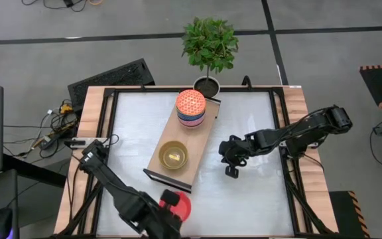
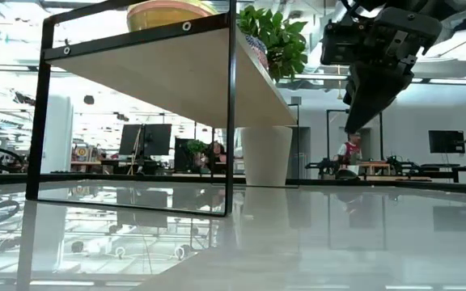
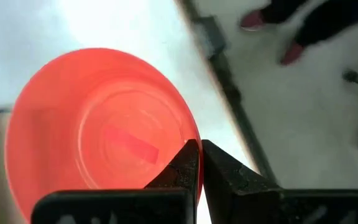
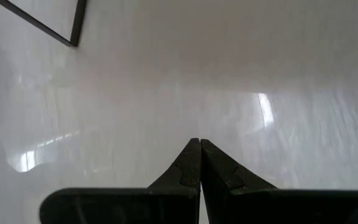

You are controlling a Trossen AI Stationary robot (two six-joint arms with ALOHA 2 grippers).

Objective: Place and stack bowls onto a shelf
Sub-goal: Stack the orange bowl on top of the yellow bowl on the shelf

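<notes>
The light-wood shelf (image 1: 197, 143) with its dark frame stands slantwise mid-table; the low view shows it from below (image 2: 176, 73). On it, a red-white patterned bowl (image 1: 190, 102) tops a stack of a blue-white and a purple bowl at the far end. A golden bowl (image 1: 173, 155) sits near the near end. My left gripper (image 1: 170, 200) is at the table's near edge, shut on a plain red bowl (image 3: 92, 124). My right gripper (image 1: 231, 171) (image 2: 370, 109) is shut and empty, above the table right of the shelf. My left gripper pinches the red bowl's rim (image 3: 191, 134) between its two fingers, one finger over the bowl's inside and one outside the wall. The bowl's open side faces the wrist camera. The bowl is clear of the table.
A potted plant (image 1: 209, 43) stands just beyond the shelf's far end. Dark frame rails (image 1: 285, 133) run along the table's sides. Bare white tabletop (image 1: 244, 206) lies right of the shelf. A person's feet (image 3: 272, 25) show on the floor beyond the table.
</notes>
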